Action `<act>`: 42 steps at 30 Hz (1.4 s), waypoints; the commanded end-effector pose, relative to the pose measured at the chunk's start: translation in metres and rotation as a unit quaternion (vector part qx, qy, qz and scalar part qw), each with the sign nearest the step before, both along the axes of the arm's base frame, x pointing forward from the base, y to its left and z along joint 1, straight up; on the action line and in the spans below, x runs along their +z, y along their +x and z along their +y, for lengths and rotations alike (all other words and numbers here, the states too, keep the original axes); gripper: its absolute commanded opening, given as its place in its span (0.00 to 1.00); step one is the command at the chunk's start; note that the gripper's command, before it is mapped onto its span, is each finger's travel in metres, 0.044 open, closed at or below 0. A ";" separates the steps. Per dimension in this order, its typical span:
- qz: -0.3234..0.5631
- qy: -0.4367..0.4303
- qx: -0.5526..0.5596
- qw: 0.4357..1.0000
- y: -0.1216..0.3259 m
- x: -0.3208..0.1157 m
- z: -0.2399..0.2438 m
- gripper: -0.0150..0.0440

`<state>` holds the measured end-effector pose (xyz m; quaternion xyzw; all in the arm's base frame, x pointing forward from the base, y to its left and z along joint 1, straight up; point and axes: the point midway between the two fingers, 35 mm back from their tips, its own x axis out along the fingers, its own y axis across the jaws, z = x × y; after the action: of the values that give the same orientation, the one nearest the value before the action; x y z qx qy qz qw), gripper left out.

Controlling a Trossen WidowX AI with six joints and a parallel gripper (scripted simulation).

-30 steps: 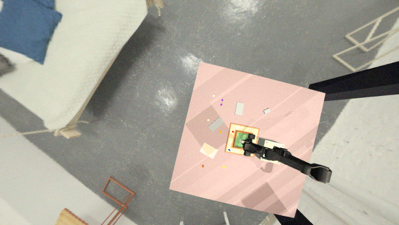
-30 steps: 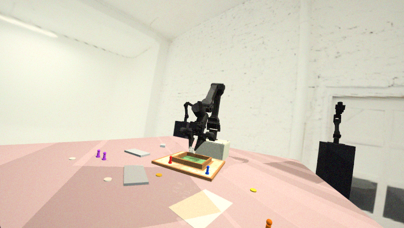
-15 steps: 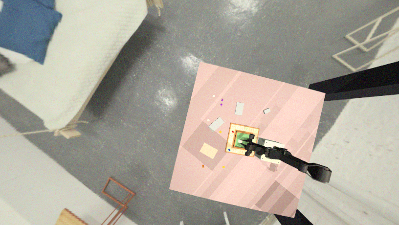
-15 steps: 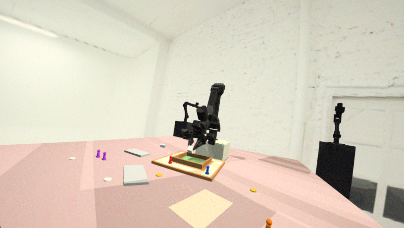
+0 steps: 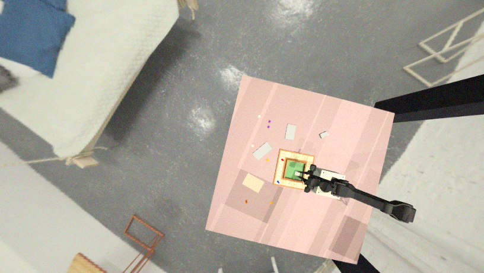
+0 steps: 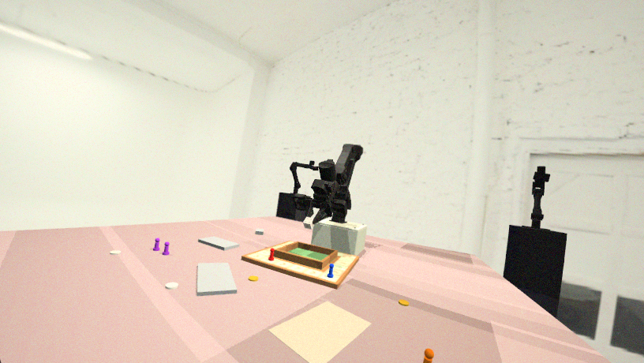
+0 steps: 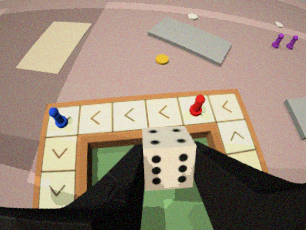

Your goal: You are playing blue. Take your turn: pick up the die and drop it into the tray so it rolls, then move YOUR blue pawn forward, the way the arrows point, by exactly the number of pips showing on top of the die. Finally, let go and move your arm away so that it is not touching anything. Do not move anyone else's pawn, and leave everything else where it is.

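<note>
Where pink tabletop (image 5: 305,220) fills centre-right of the top view: paler and darker bands, set on grey glossy floor (image 5: 190,67). Upper left, white bed (image 5: 95,67) with blue pillow (image 5: 30,34). White brick walls (image 6: 406,90) behind in the exterior view, black pedestal (image 6: 534,266) at right.

Mid-table: wood-framed board (image 5: 293,169) with green tray (image 7: 113,162) inside, white base block (image 6: 338,237) just beside. Gripper (image 7: 169,182) clamped on white die (image 7: 169,155), held above the tray's far edge in the wrist view; six pips on the facing side, four on top, though possibly more hidden by blur. Blue pawn (image 7: 57,116) on corner square at left of the wrist frame; red pawn (image 7: 197,105) on the arrow row, right of centre. Scattered around: grey slabs (image 6: 215,278), cream sheet (image 6: 319,331), yellow disc (image 7: 161,59), two purple pawns (image 6: 161,246), orange pawn (image 6: 428,354) at lower edge.
</note>
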<state>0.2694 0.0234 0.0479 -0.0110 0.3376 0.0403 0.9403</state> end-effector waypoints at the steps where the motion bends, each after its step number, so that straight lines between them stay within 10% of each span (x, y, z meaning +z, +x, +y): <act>1: 0.002 0.000 0.002 1.000 -0.020 0.009 -0.002 0.25; 21: 0.002 0.000 -0.001 1.000 -0.019 0.009 -0.002 0.25; 37: 0.002 -0.001 0.002 1.000 -0.020 0.049 -0.003 0.97; 42: 0.017 -0.002 0.002 1.000 -0.019 0.048 -0.002 1.00</act>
<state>0.2490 0.0203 0.0913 -0.0108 0.3448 0.0394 0.9378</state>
